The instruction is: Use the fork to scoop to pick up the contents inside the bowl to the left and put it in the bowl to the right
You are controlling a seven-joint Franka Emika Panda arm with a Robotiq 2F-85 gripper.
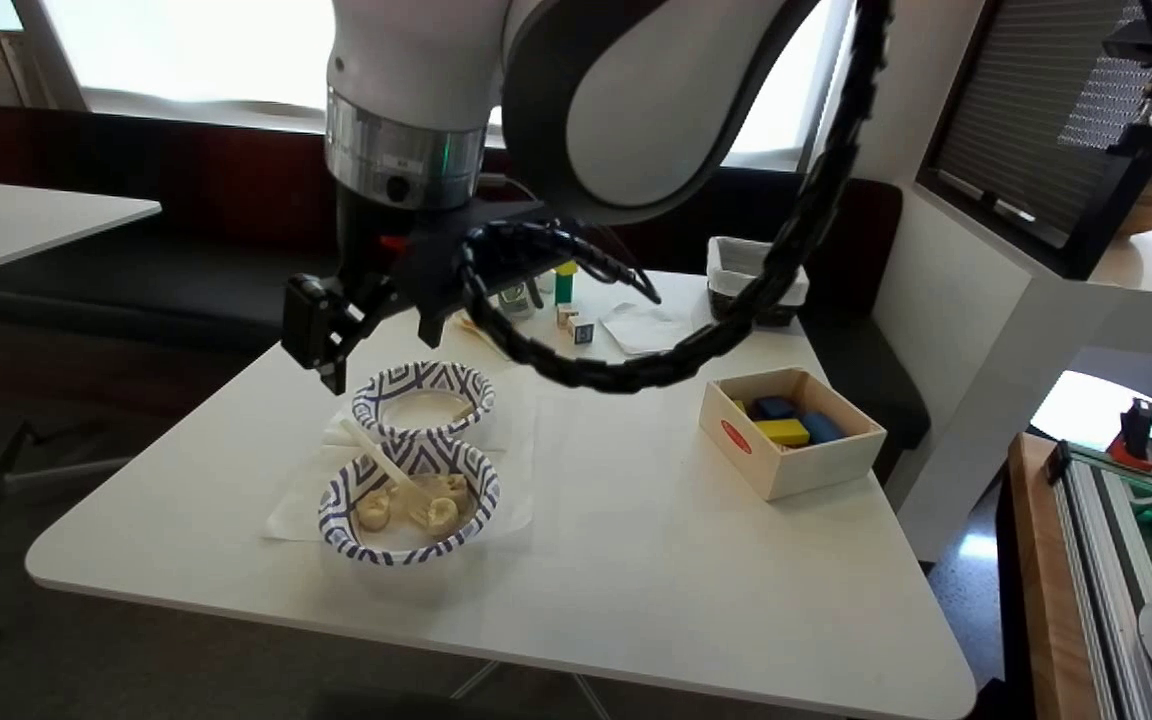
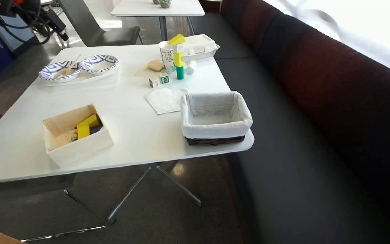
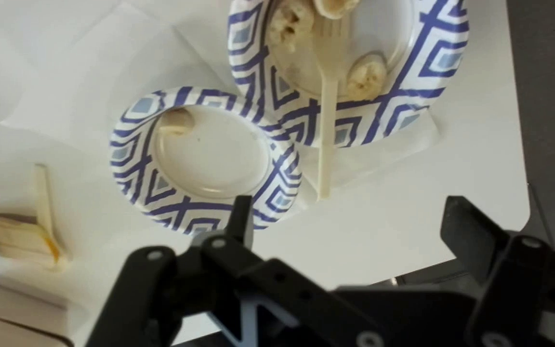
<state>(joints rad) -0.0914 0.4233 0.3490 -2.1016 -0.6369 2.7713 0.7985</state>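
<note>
Currently, I am hovering above the table [image 1: 636, 560] and holding my gripper [image 3: 350, 214] spread, jaws standing well apart. In the wrist view, the fork [image 3: 327, 113] is resting in the fuller bowl [image 3: 443, 53], near the table's right edge; its tines are lying among pale food pieces [image 3: 366, 78], its handle projecting past the rim toward the lower edge. The second bowl [image 3: 219, 154] is touching the fuller bowl and containing one piece [image 3: 177, 121]. In an exterior view, a wooden box [image 1: 826, 465] is standing beside the right edge.

A fork [image 2: 74, 63] leaned in a patterned bowl [image 2: 47, 72] beside a matching bowl [image 2: 99, 65]; a lined basket [image 2: 215, 130] stood well apart on the surface [image 2: 130, 112].
</note>
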